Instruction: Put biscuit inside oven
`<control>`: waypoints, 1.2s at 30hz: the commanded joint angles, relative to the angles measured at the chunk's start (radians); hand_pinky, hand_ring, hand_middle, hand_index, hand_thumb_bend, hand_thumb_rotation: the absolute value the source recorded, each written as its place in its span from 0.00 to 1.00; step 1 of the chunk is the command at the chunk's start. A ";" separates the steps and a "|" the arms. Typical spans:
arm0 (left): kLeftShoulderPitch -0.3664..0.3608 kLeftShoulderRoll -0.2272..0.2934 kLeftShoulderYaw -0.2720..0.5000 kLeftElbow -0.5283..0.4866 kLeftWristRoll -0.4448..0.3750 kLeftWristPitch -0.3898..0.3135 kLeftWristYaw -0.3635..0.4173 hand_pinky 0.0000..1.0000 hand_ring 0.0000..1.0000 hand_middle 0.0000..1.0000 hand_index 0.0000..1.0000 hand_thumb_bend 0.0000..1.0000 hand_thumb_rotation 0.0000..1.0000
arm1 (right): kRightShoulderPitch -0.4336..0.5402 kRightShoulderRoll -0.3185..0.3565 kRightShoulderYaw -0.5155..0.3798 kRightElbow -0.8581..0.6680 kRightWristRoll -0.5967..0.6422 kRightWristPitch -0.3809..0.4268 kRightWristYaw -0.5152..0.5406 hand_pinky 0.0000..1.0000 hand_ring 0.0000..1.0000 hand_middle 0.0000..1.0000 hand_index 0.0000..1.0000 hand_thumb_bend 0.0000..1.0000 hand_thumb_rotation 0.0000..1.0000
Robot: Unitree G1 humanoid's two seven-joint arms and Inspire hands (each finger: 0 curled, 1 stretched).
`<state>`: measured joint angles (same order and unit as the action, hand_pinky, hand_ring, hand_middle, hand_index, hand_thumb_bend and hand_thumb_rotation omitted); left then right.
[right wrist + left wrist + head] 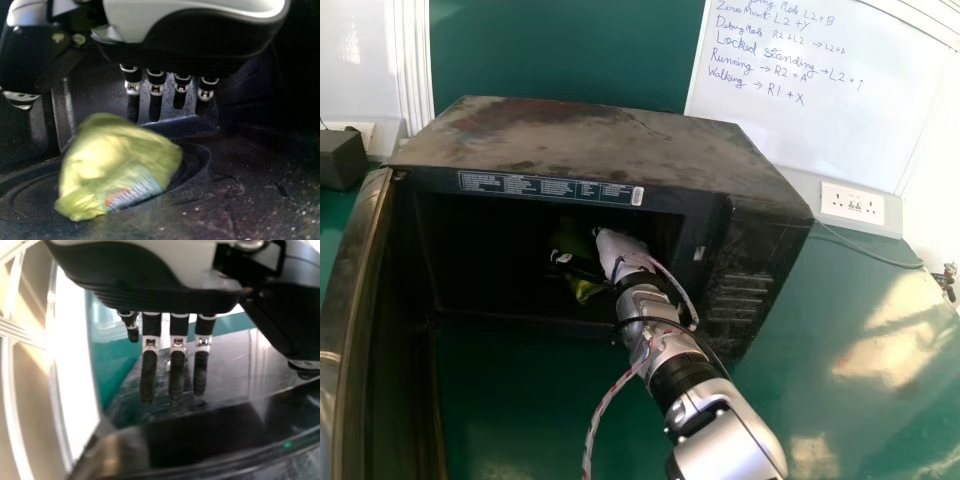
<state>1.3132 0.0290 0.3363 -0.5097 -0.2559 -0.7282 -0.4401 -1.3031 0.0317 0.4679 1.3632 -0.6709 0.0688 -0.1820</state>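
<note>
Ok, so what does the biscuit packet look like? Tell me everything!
The biscuit packet is crinkly and yellow-green, like thin, shiny plastic, with red and white print on a pale blue patch low on one side. It looks puffed up and tilted inside the dark microwave oven, on or just above the floor. The robot's right hand is close by, fingers open; whether it touches the packet, I can't tell.

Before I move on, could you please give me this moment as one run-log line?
biscuit packet: inside oven | right hand: inside oven, open, released | left hand: open | door: open
</note>
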 commanded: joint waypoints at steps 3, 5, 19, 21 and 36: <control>0.012 0.017 0.002 0.002 -0.007 0.002 -0.001 0.35 0.43 0.51 0.52 0.81 0.84 | -0.001 -0.004 -0.009 0.005 0.012 -0.027 -0.011 1.00 1.00 0.99 0.93 1.00 0.45; 0.012 0.020 0.000 0.006 -0.008 -0.004 -0.001 0.36 0.43 0.50 0.51 0.81 0.84 | 0.000 -0.005 -0.015 0.004 0.018 -0.026 -0.010 1.00 1.00 0.99 0.94 1.00 0.46; -0.011 0.023 0.008 0.022 -0.016 -0.013 0.009 0.32 0.26 0.33 0.64 0.83 0.86 | 0.067 -0.043 -0.012 -0.053 0.026 -0.154 -0.135 1.00 1.00 0.98 0.94 1.00 0.51; -0.015 0.023 0.008 0.022 -0.020 -0.013 0.011 0.30 0.25 0.34 0.74 0.83 0.87 | 0.087 -0.054 -0.014 -0.074 0.032 -0.183 -0.152 1.00 1.00 0.97 0.93 1.00 0.51; -0.064 0.017 -0.001 0.072 -0.083 -0.088 0.000 0.61 0.70 0.75 0.75 0.88 0.87 | 0.571 -0.355 -0.085 -1.002 0.027 -0.205 0.025 1.00 1.00 0.98 1.00 1.00 0.79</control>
<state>1.2654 0.0475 0.3352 -0.4585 -0.3259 -0.7841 -0.4381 -0.7998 -0.2660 0.4198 0.4794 -0.6517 -0.1452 -0.1955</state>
